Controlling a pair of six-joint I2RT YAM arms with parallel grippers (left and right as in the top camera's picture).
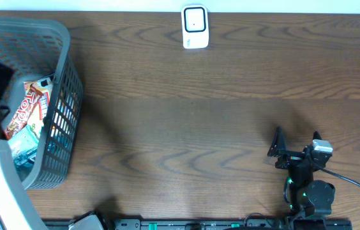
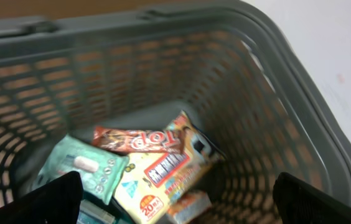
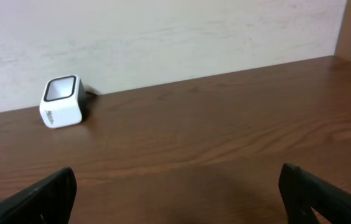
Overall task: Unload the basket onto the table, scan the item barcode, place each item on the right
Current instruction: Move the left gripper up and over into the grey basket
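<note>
Hovering above the basket (image 2: pixel 300 93), left end effector (image 2: pixel 182 202) spread wide

- Table (image 1: pixel 186 128): mid-brown wood with darker, wavy grain lines.
- Basket (image 1: pixel 65 76), at the table's left edge: grey plastic, solid rim, walls in a slotted lattice pattern.
- Wrapper (image 2: pixel 135 140) in the basket: red-brown, with large white lettering.
- Packet (image 2: pixel 163 177) in the basket: pale yellow, printed in red and blue, with a dark banner carrying white characters.
- Pack (image 2: pixel 82 168) in the basket: mint green with faint darker motifs and a white oblong tab.
- Scanner (image 1: pixel 195 27), at the table's far edge: glossy white body, pale grey window with a black border.
- Wall (image 3: pixel 163 31): off-white, faintly mottled.
- Left gripper (image 2: pixel 175 199): black fingers (image 2: pixel 45 202).
- Right gripper (image 3: pixel 177 186): black fingers (image 3: pixel 38 199).
</note>
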